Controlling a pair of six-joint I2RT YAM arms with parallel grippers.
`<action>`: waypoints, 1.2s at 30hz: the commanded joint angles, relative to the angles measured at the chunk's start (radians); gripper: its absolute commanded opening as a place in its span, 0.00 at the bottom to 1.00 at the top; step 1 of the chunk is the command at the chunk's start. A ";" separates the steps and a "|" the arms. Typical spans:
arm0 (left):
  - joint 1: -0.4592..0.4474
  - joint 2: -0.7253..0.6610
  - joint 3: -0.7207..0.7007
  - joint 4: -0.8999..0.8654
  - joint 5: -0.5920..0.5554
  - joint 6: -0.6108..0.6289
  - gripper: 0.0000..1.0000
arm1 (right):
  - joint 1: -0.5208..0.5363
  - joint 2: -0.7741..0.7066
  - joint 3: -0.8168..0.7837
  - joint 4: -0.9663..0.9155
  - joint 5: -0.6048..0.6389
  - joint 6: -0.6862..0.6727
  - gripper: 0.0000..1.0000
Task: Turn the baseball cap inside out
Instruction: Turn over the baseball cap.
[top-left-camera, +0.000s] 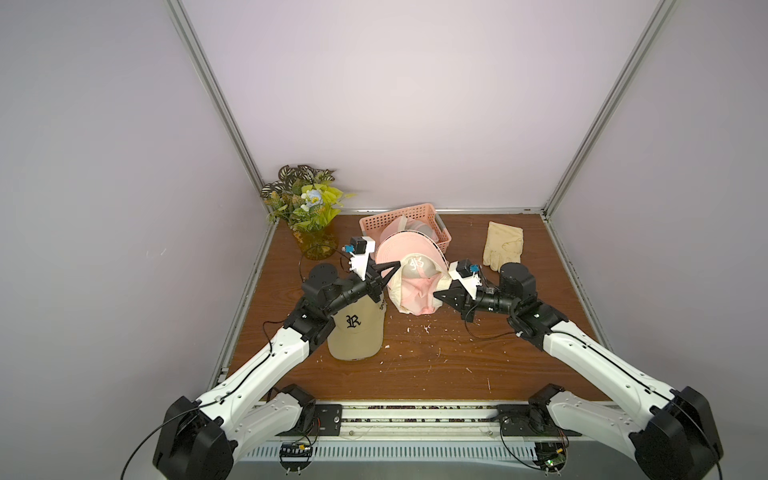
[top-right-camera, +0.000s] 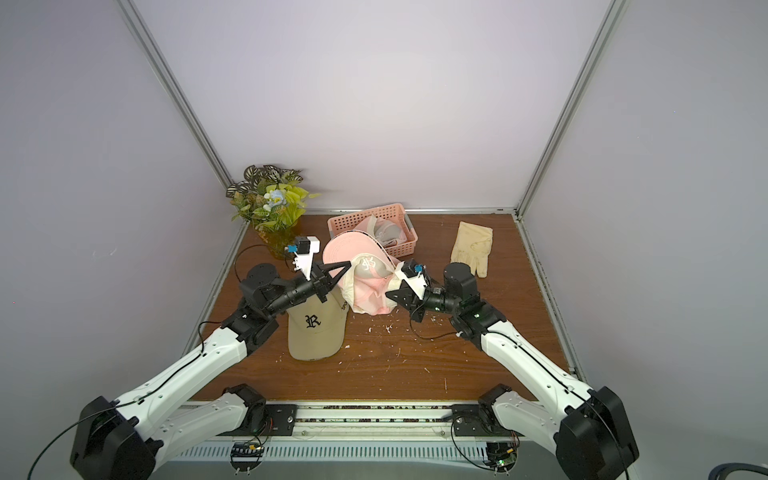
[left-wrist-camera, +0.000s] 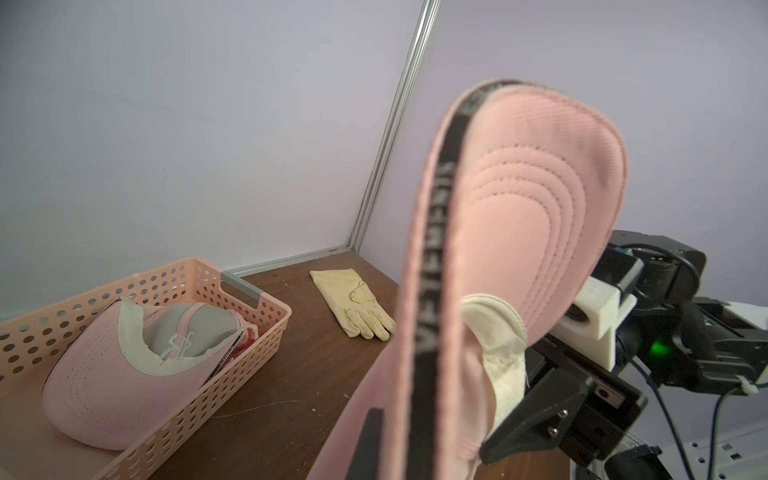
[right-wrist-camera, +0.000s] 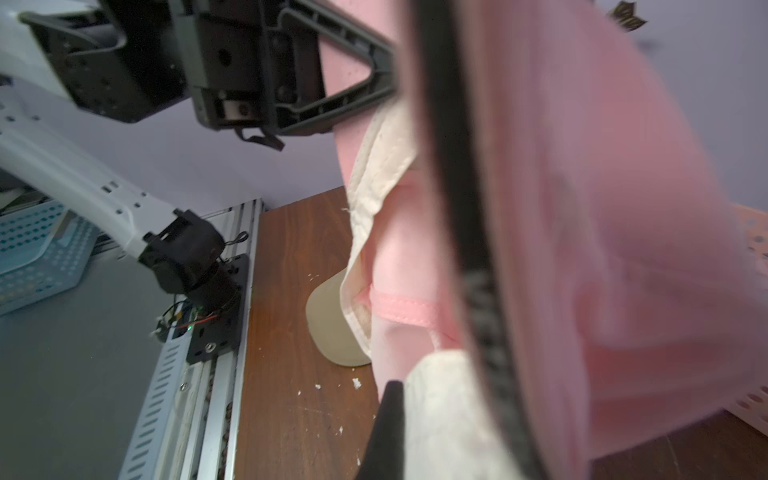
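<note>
The pink baseball cap hangs above the table between my two grippers, its crown crumpled and its cream sweatband showing. Its pink brim stands up behind. My left gripper is shut on the cap's left edge, where the black-taped rim runs between the jaws. My right gripper is shut on the cream sweatband at the cap's right side. One black finger shows against the cloth; the other is hidden behind it.
A tan cap with a black letter lies under my left arm. At the back, a pink basket holds another pink cap. A cream glove lies back right, a plant back left. White crumbs dot the table.
</note>
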 joint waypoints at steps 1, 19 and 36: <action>0.001 -0.019 0.000 0.062 -0.100 -0.039 0.00 | 0.010 -0.067 -0.008 0.071 0.277 0.180 0.00; -0.089 0.078 0.097 0.112 -0.341 -0.291 0.00 | 0.128 0.077 0.117 -0.249 1.080 0.324 0.00; -0.106 0.133 0.101 0.200 -0.366 -0.437 0.00 | 0.129 0.202 0.039 -0.104 0.967 0.375 0.26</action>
